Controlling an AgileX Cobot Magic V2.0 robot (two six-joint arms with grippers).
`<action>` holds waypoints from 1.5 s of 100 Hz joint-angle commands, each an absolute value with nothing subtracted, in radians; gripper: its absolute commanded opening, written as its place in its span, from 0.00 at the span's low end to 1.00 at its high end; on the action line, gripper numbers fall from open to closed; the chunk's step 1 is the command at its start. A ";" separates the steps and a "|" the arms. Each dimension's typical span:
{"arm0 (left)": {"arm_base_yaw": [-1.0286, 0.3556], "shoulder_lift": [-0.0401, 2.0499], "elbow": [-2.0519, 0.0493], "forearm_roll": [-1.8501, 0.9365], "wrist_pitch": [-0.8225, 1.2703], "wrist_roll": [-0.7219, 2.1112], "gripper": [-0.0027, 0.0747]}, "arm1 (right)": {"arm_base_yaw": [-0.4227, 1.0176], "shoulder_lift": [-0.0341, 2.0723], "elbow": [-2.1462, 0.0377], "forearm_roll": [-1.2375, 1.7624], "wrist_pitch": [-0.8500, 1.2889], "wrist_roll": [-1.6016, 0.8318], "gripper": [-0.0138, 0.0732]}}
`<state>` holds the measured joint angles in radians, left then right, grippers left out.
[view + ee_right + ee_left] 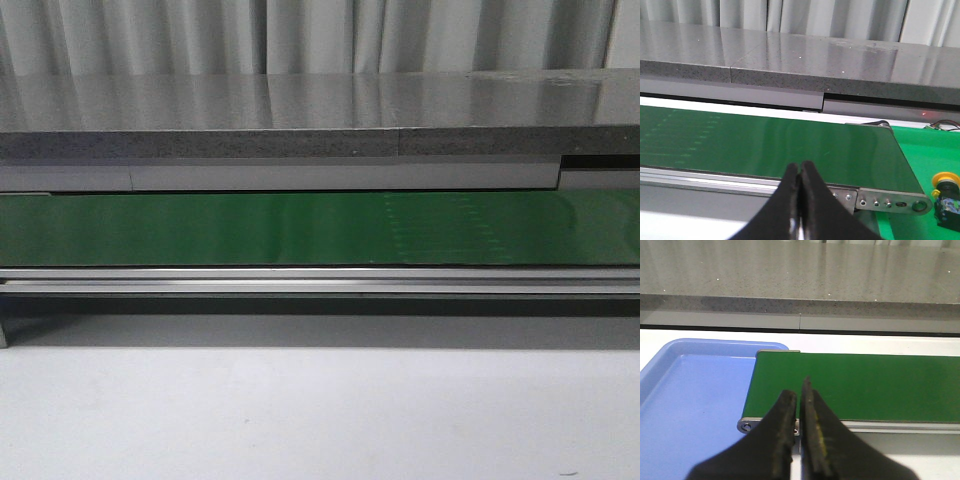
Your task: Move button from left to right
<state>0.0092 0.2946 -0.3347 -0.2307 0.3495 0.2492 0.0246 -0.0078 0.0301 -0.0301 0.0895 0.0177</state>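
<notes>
Button [945, 192]: yellow mushroom cap on a black body with small green and blue marks. It stands on a green mat [925, 150], just past the roller end of the green conveyor belt [765, 145], and shows only at the edge of the right wrist view. It is absent from the front and left wrist views.

Blue tray [695, 405]: lies at the opposite belt end, with nothing visible in it.

Left gripper [799, 400]: jaws nearly together with a thin gap, holding nothing, above the belt's near corner.

Right gripper [799, 172]: jaws pressed together, holding nothing, near the belt frame and apart from the button.

Step in hand: judged as after the release; the button has already been moved to the right. The job looks done; no further grasp of the button is called for.
</notes>
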 commanded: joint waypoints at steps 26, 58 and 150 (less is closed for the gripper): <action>0.004 0.301 -0.357 -0.225 0.254 0.249 0.04 | 0.026 -0.026 0.030 -0.042 0.000 0.019 0.08; -0.052 0.159 -0.156 -0.035 0.016 0.068 0.04 | 0.026 -0.026 0.030 -0.042 0.000 0.019 0.08; -0.073 -0.040 0.038 -0.015 0.011 0.054 0.04 | 0.026 -0.026 0.030 -0.042 0.000 0.019 0.08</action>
<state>-0.0636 -0.0049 -0.0023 -0.0166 0.0862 0.0642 0.0246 -0.0078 0.0301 -0.0301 0.0873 0.0197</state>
